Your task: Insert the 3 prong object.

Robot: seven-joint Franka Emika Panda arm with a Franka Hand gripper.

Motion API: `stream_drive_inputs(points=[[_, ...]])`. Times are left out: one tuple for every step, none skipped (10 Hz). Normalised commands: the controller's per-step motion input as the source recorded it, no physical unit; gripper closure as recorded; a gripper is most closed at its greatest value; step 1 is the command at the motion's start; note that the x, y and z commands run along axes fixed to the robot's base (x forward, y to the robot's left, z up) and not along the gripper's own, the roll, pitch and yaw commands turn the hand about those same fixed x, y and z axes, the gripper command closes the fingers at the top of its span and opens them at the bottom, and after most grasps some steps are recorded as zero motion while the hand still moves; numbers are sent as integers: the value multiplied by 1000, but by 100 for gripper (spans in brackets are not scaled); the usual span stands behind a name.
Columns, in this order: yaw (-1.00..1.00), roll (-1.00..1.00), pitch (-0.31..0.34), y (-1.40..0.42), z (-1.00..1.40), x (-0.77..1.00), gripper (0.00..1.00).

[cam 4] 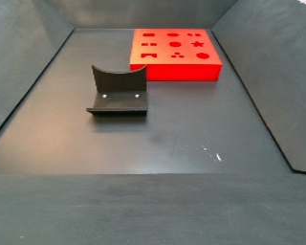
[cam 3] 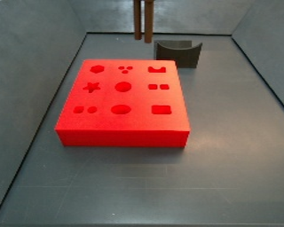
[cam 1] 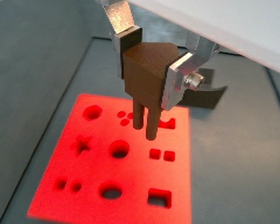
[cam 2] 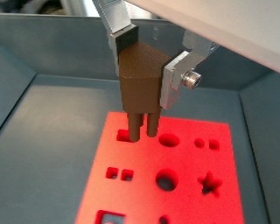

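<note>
Silver fingers [cam 1: 178,79] of the gripper [cam 2: 149,63] clamp the brown 3 prong object [cam 2: 139,87], which hangs prongs-down above the red block [cam 3: 121,102]. Behind the block stands a grey curved block [cam 3: 179,52].

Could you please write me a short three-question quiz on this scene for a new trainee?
1. True or false: the gripper is shut on the 3 prong object.
2. In a side view, where do the prongs hang relative to the red block?
A. Seated in a hole
B. Above its far edge, clear of it
C. Lying on the floor
3. Which piece stands on the floor apart from the red block?

Key
1. True: the fingers clamp its dark body in both wrist views.
2. B
3. The dark grey curved block.
</note>
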Motion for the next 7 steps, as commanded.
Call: stream_drive_inputs(points=[[-683,0,140,331,0,269,100],[-766,0,111,254,0,203,100],[-786,0,107,237,0,183,100],[-826,0,99,203,0,143,100],[-857,0,89,174,0,126,100],[-886,0,70,140,0,106,100],[-886,0,70,140,0,106,100]])
